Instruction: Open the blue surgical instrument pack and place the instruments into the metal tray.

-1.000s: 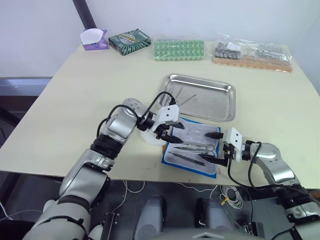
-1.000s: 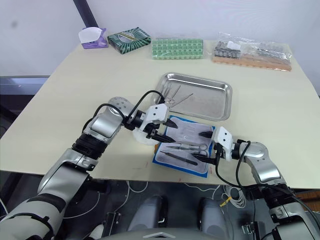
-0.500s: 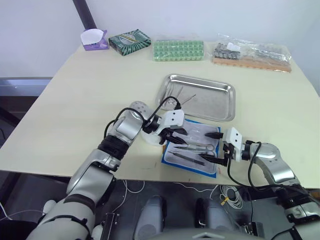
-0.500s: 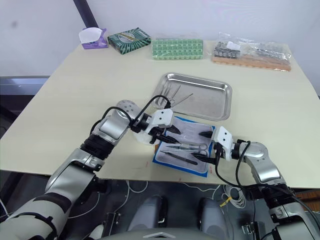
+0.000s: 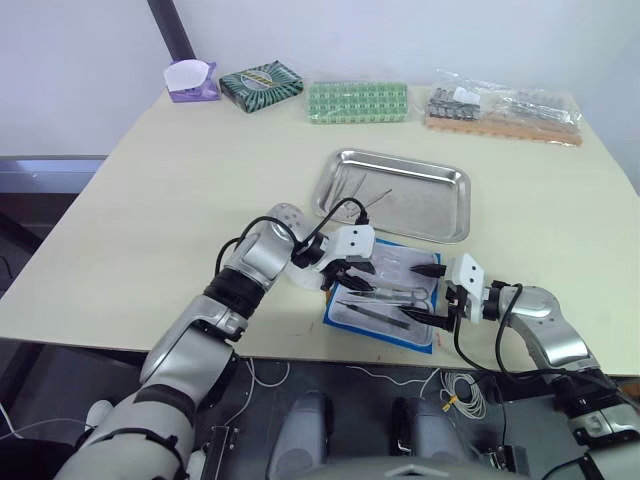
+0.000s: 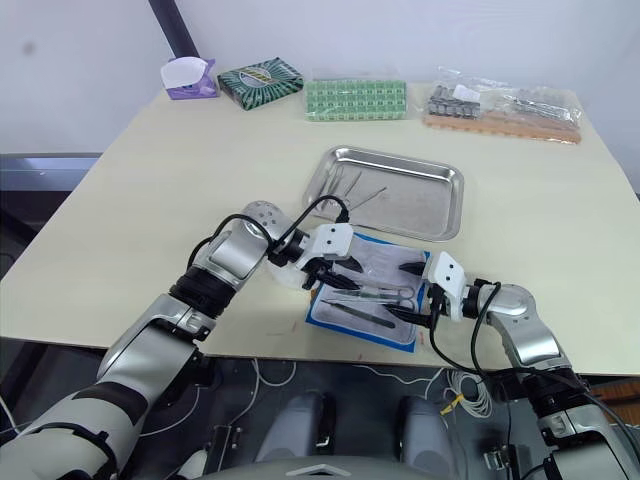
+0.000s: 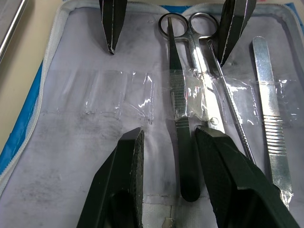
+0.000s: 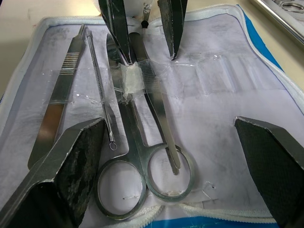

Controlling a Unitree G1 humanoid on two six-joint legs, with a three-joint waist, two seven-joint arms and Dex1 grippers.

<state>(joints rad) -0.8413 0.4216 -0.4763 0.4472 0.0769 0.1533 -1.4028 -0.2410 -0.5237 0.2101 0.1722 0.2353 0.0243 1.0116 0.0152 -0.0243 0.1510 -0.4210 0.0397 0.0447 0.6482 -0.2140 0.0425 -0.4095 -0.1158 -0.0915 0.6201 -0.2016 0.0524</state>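
Both pincers spread above instruments.

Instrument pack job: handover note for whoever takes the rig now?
Left gripper: open, low over the open blue surgical instrument pack, fingers astride the tweezers.
Right gripper: open wide at the pack's other end.
Done: pack unfolded; some instruments already in the metal tray.
Left: scissors, tweezers, probe and scalpel handle sit under the pack's clear straps.
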